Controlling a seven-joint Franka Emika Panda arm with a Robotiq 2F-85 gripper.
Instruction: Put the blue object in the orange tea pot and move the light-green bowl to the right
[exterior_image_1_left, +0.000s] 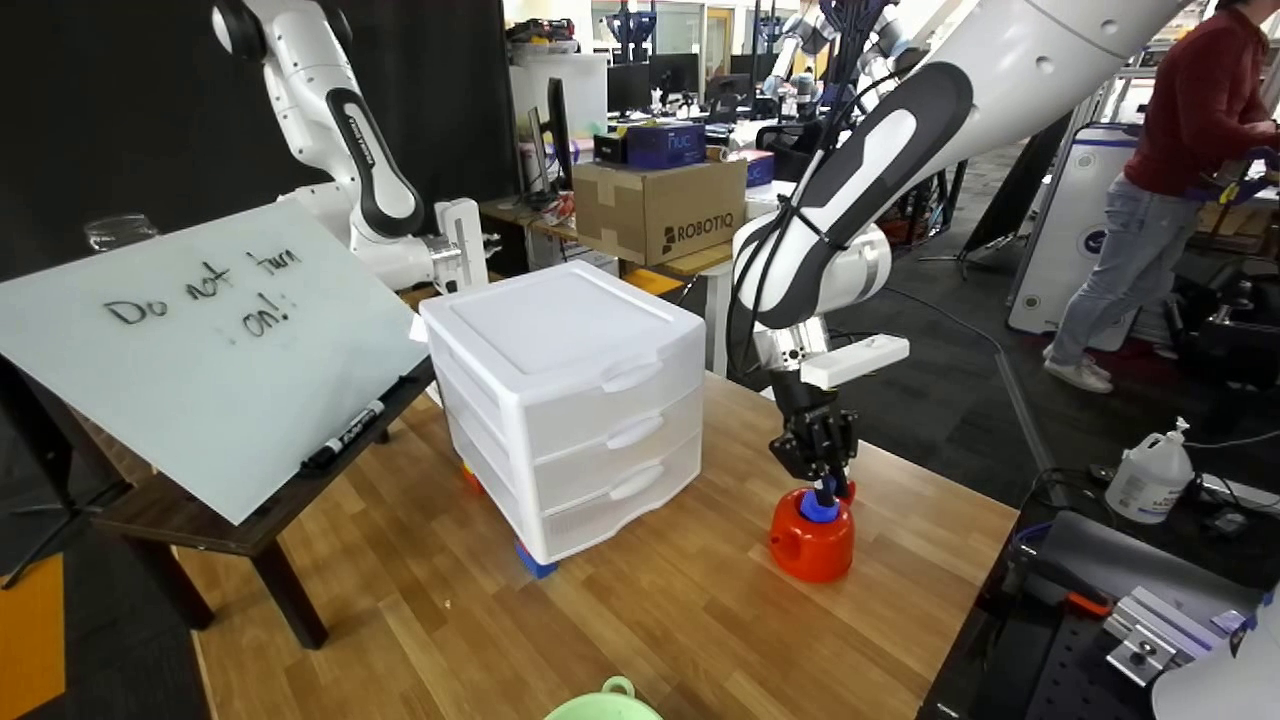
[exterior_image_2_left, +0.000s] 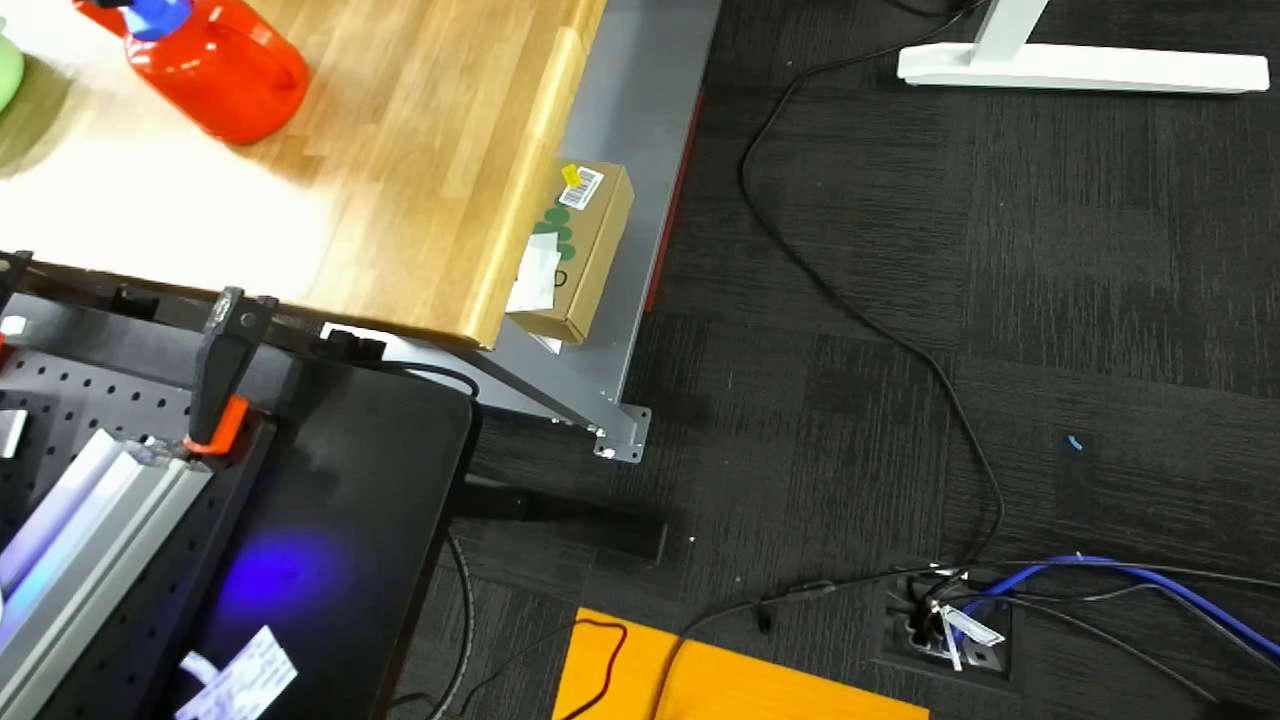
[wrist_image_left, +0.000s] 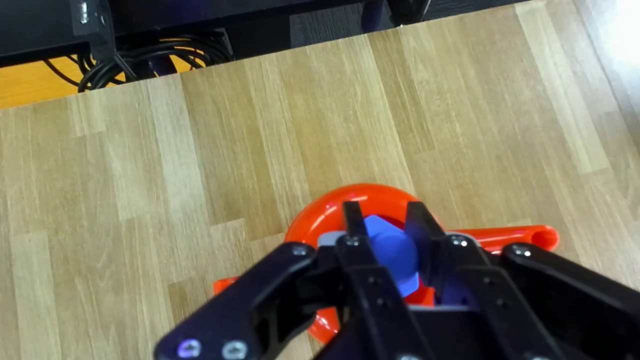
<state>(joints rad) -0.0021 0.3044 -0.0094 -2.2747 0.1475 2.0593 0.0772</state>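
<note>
The big wooden tabletop (exterior_image_1_left: 650, 600) is under the tool (wrist_image_left: 384, 215). The white plastic drawers (exterior_image_1_left: 570, 410) stand off to one side of the tool. The light-green bowl (exterior_image_1_left: 603, 707) sits away from the tool too, and I think moving it is left to do. The red-orange toy teapot (exterior_image_1_left: 815, 555) is right under the tool. The tool is almost closed, pinching the small blue piece (wrist_image_left: 395, 252) at the teapot's open top. Putting it in looks nearly done, but I can't tell how deep it sits.
</note>
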